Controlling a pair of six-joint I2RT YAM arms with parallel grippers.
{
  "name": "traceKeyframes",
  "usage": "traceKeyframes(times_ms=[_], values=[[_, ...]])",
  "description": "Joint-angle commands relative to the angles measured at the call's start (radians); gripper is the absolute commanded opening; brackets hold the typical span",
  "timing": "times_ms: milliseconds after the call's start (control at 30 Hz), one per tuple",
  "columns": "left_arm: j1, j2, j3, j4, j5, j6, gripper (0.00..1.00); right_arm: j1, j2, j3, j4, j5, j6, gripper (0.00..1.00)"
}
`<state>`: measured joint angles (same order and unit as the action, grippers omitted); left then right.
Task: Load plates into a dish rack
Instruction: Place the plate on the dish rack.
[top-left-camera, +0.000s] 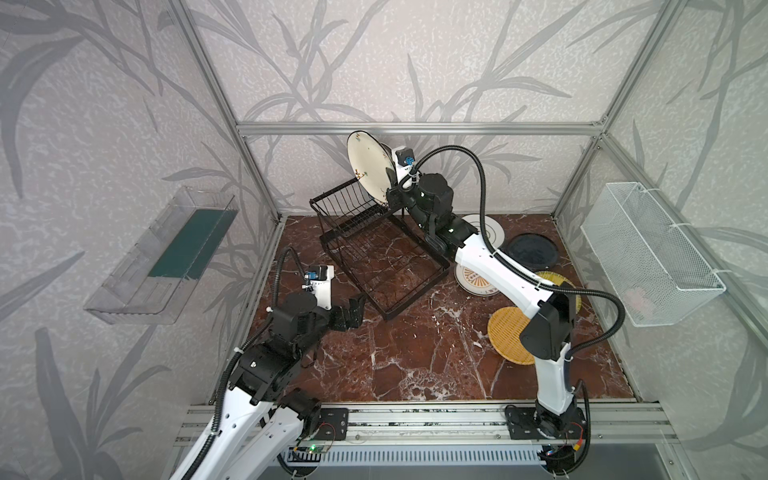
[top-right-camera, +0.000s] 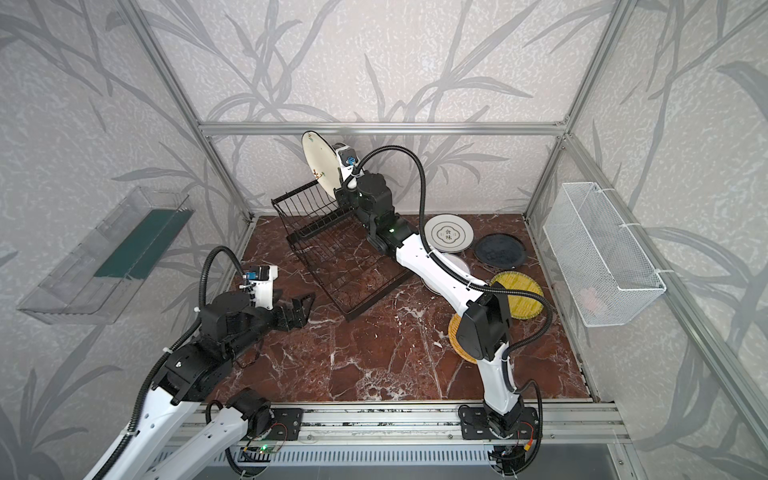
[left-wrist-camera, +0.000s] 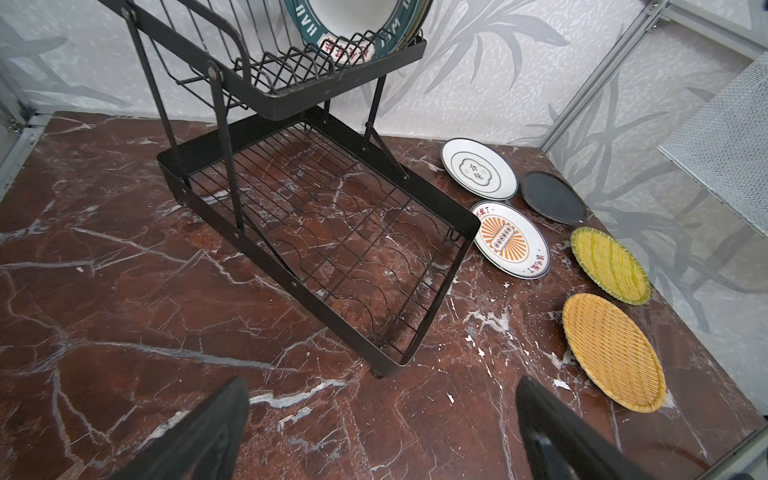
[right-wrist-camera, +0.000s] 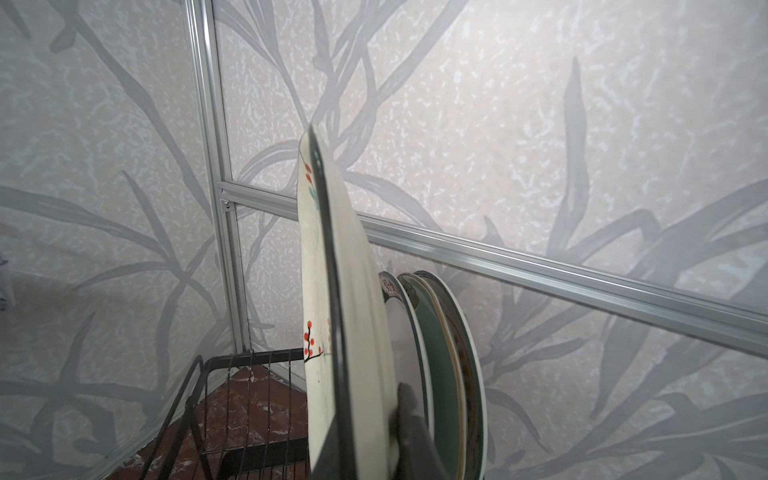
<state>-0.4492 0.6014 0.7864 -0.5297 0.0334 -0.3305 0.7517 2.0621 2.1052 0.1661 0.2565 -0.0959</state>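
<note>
The right arm (top-left-camera: 494, 266) blocks the upper basket of the dish rack (left-wrist-camera: 353, 77) in both top views; from the right wrist we count about three standing plates (right-wrist-camera: 440, 353) there, edges only. The right gripper (top-left-camera: 390, 194) pinches the cream floral plate (top-left-camera: 370, 170) on edge just beside them; whether it sits in a slot we cannot tell. The left gripper (left-wrist-camera: 382, 399) is spread wide near the rack. Five flat plates (left-wrist-camera: 513, 239) lie on the table (left-wrist-camera: 124, 291). The mesh basket (top-left-camera: 648, 249) holds a blurred pink thing (top-left-camera: 636, 297).

Walled on three sides in grey leaf-print panels (top-left-camera: 374, 62), braced by aluminium frame (top-left-camera: 415, 128). Floored in red-brown marble (top-left-camera: 415, 353) with white veins. Carries a clear bin (top-left-camera: 137, 282) on one side wall, a white mesh basket (top-left-camera: 648, 253) on the opposite one. Lit softly, evenly.
</note>
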Motion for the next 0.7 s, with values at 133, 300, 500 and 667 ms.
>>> traceKeyframes(times_ms=[133, 300, 500, 667], values=[[0.023, -0.026, -0.029, 0.053, 0.075, 0.002, 0.99, 0.008, 0.130, 0.292, 0.067, 0.033, -0.084, 0.00], [0.026, -0.023, -0.031, 0.056, 0.091, -0.001, 0.99, 0.007, 0.283, 0.544, -0.048, 0.046, -0.125, 0.00], [0.030, -0.025, -0.031, 0.059, 0.093, -0.001, 0.99, 0.000, 0.319, 0.554, -0.019, 0.066, -0.151, 0.00], [0.033, -0.022, -0.032, 0.061, 0.101, -0.002, 0.99, -0.008, 0.332, 0.551, -0.016, 0.079, -0.148, 0.00]])
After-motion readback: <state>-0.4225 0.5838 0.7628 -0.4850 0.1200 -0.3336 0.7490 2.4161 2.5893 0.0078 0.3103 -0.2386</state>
